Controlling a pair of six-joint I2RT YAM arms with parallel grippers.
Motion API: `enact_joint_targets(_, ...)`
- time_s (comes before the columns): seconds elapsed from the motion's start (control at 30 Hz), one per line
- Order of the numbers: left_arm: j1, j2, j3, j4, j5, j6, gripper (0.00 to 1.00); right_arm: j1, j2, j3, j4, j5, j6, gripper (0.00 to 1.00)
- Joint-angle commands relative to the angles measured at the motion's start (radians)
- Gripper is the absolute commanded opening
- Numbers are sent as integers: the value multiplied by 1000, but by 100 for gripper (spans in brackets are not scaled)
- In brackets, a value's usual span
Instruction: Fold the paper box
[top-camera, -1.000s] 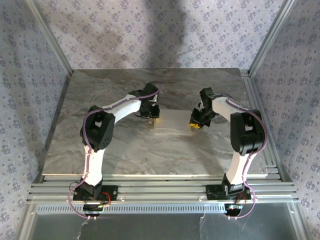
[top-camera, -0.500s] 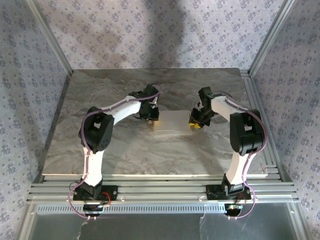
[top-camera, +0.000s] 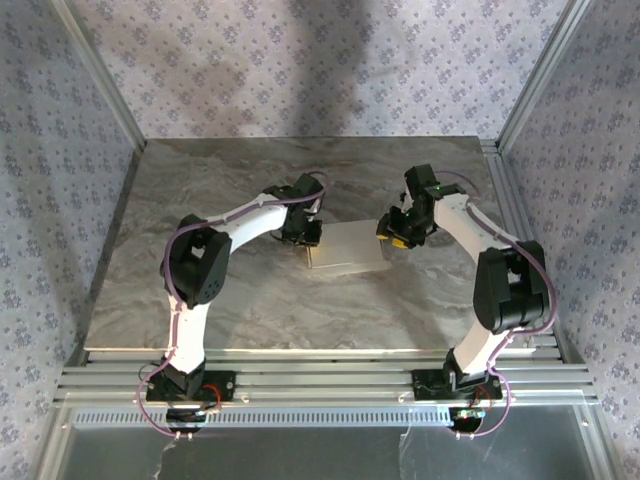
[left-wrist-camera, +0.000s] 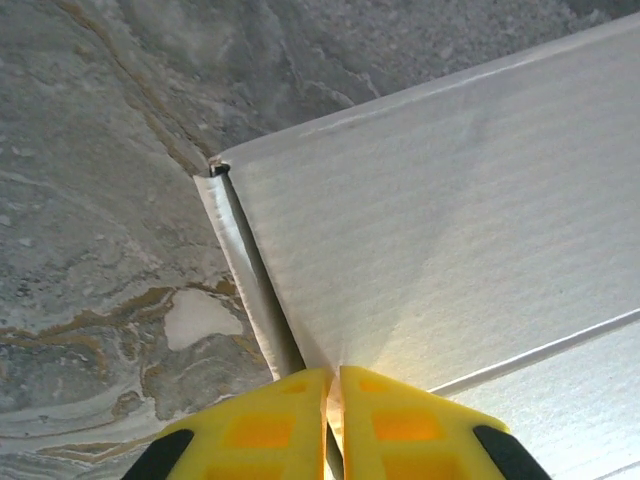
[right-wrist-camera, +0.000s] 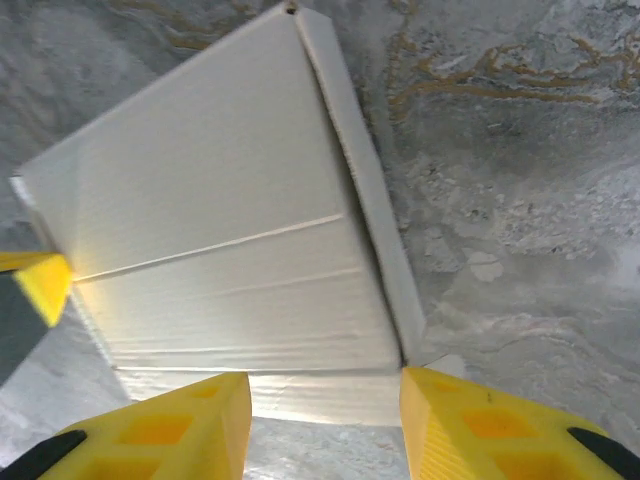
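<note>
The paper box (top-camera: 347, 249) is a flat white cardboard box lying mid-table, slightly skewed. My left gripper (top-camera: 309, 236) is at its left end. In the left wrist view the yellow fingers (left-wrist-camera: 375, 410) are pressed almost together, pinching a thin cardboard edge of the box (left-wrist-camera: 430, 230) where the top panel meets the side flap. My right gripper (top-camera: 394, 238) stands at the box's right end. Its fingers (right-wrist-camera: 450, 420) are spread wide and hold nothing, and the near edge of the box (right-wrist-camera: 220, 260) lies just ahead of the gap.
The grey marbled table (top-camera: 200, 290) has bare surface all round the box. Aluminium frame posts (top-camera: 100, 75) and patterned fabric walls close in the back and sides. A metal rail (top-camera: 320, 375) runs along the near edge by the arm bases.
My right gripper has opened and let go of the box's right end, and its arm has lifted it straight up. The box has turned slightly. My left gripper has stayed pinched on the left end.
</note>
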Motion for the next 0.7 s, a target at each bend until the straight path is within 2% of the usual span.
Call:
enact_joint_targets(0.0, -9, 29, 30, -63, 14, -5, 11, 3, -33, -21, -3, -50, 38, 45)
enact_joint_targets(0.13, -14, 35, 39, -71, 19, -11, 11, 36, -68, -93, 50, -117, 160, 45)
enact_joint_targets(0.23, -14, 38, 42, -73, 18, -14, 11, 96, -111, -154, 87, -115, 300, 44)
enact_joint_targets(0.33, -16, 38, 41, -72, 18, -16, 11, 118, -158, -250, 221, -141, 465, 42)
enact_joint_targets(0.53, -17, 40, 42, -72, 23, -17, 11, 174, -181, -323, 359, -97, 785, 50)
enact_joint_targets(0.67, -20, 41, 44, -72, 25, -19, 11, 198, -174, -374, 470, -60, 934, 51)
